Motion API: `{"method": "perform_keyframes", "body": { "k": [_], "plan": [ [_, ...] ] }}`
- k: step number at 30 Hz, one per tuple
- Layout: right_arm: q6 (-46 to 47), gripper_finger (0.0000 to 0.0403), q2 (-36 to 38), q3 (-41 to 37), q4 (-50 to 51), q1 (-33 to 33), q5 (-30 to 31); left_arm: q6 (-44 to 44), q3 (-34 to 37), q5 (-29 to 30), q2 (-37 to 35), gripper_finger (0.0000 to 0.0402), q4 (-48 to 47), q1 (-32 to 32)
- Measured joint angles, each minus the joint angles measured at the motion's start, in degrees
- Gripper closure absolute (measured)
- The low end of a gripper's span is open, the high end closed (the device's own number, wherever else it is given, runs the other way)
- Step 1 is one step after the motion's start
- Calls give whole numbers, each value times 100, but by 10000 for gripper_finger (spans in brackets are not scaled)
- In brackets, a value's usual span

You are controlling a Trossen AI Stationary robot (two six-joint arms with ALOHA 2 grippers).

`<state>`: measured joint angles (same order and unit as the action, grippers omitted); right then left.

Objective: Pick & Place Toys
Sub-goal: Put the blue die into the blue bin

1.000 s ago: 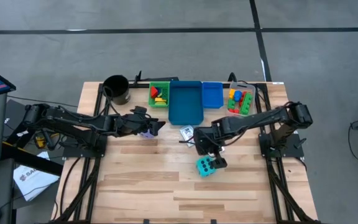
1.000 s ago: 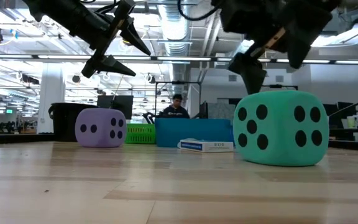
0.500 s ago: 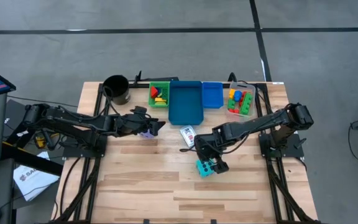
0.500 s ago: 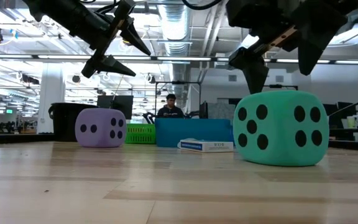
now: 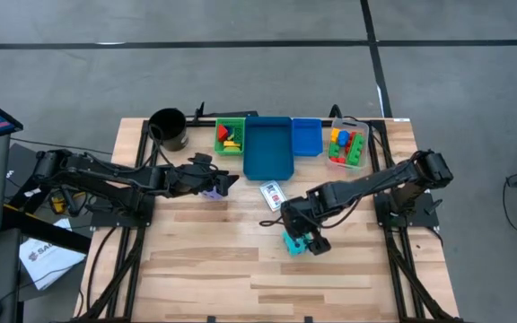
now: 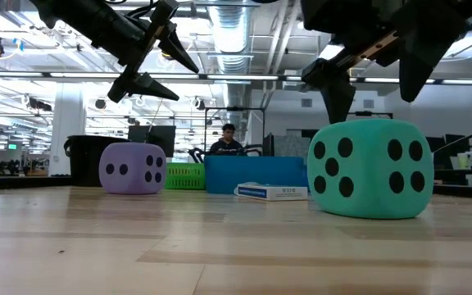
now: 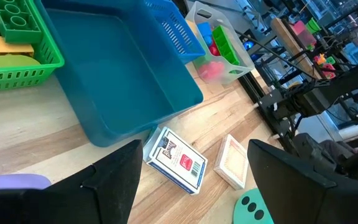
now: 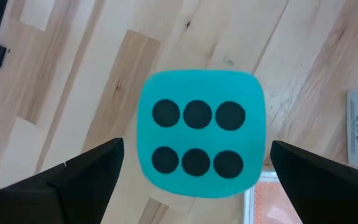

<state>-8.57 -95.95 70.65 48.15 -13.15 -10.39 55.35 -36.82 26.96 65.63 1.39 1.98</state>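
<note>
We look down on a pale wooden surface [image 5: 214,260] on a black frame, standing on a grey floor crossed by dark lines; along its far edge sit a black cup [image 5: 168,128], a green basket [image 5: 232,135] with bricks in it, a large blue bin [image 5: 268,147], a smaller blue bin [image 5: 306,136] and a clear bin [image 5: 348,144] filled with red, yellow, blue and green bricks [image 5: 341,140]; from table height we see an open workshop behind, with ceiling pipes and lights, and a person [image 6: 229,141] standing beyond the bins. A box of playing cards [image 5: 271,193] lies just in front of the large blue bin; the purple die [image 6: 132,168] rests on the surface near the cup's side, and the larger cyan die [image 6: 369,168] sits nearer the middle, toward the right arm's side. The right hand [image 5: 303,235] hangs directly over the cyan die, pointing straight down; its fingers [image 8: 86,174] stand wide apart on either side of the die's six-dot top face, and we cannot tell whether they touch it. The left hand [image 5: 227,182] is stretched out well above the surface from the left, raised above the purple die and angled toward the large blue bin; its fingers [image 7: 114,180] are apart and hold nothing.
</note>
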Motion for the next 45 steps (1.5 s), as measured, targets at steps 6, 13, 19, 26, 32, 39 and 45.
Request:
{"method": "perform_keyframes", "body": {
  "k": [6, 13, 19, 26, 32, 39, 45],
  "plan": [
    [79, 3, 1, -2, -188, -39, 5, -2, 0, 0, 0, 117, -2, -2],
    [129, 3, 1, -2, -247, -39, 174, -4, 0, 0, 0, 117, -4, -2],
    [159, 3, 1, -1, -342, -44, 169, -4, 0, 0, 0, 117, -7, -2],
    [150, 3, 1, -2, -346, -157, 151, -62, 0, 0, 0, 117, -7, -2],
    [223, 3, -135, 1, -540, -224, 318, -264, 0, 0, 0, 117, -7, 0],
    [395, 3, -350, 9, -572, -216, 356, -275, 0, 0, 0, 117, -31, -2],
    [414, 3, -389, 0, -482, -216, 451, -291, 0, 0, 0, 117, -40, -1]
  ]
}}
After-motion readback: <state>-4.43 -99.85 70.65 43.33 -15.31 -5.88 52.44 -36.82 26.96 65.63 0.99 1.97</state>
